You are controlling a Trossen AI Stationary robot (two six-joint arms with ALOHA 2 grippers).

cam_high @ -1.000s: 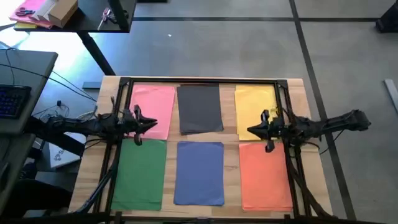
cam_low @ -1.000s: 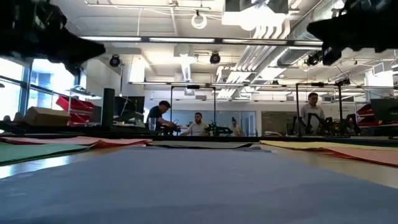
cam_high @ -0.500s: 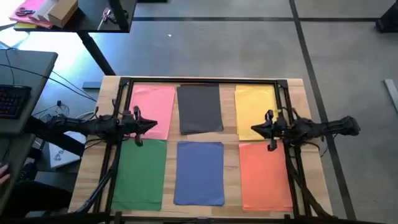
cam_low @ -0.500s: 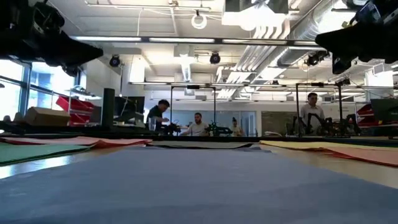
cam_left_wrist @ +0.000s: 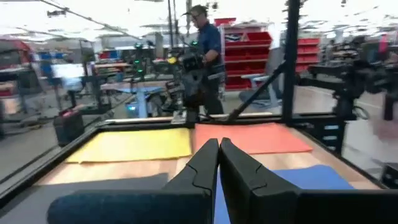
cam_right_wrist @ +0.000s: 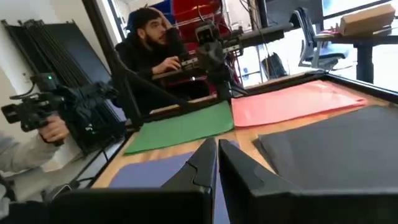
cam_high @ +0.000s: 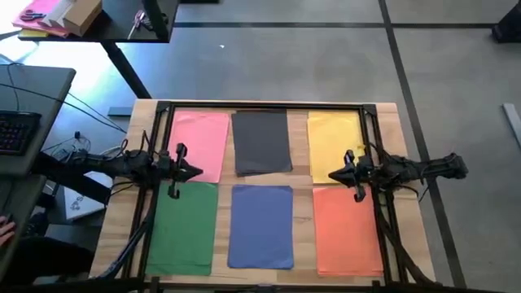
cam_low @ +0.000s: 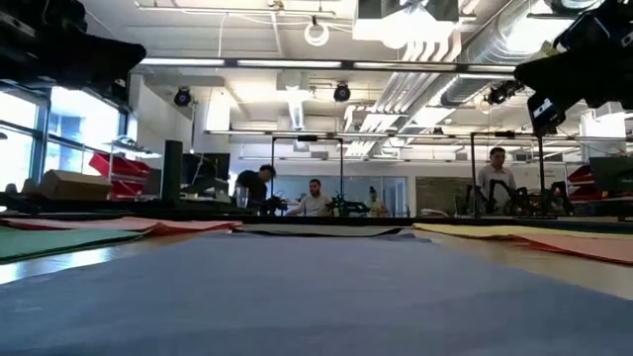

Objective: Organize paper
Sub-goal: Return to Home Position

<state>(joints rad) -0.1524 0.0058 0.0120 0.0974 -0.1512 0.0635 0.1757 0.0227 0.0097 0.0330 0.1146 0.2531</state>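
Six paper sheets lie flat on the wooden table in two rows. Pink (cam_high: 199, 142), dark grey (cam_high: 261, 142) and yellow (cam_high: 334, 140) form the far row. Green (cam_high: 186, 228), blue (cam_high: 261, 226) and orange (cam_high: 346, 232) form the near row. My left gripper (cam_high: 199, 171) hovers shut over the pink sheet's near edge, pointing toward the table's right. My right gripper (cam_high: 331, 174) hovers shut over the yellow sheet's near edge, pointing toward the table's left. Both sets of fingers (cam_left_wrist: 219, 146) (cam_right_wrist: 216, 146) are closed on nothing.
A black frame (cam_high: 260, 104) runs around the table's far edge and sides. A desk with a keyboard (cam_high: 16, 130) stands to the left. A person holding a robot arm and others sit beyond the table. A pink-and-yellow bundle with a box (cam_high: 57, 16) lies far off.
My left gripper has drawn back a little toward the table's left and near edges. My right gripper has drawn back a little toward the table's right edge. Both stay shut. The sheets have not moved.
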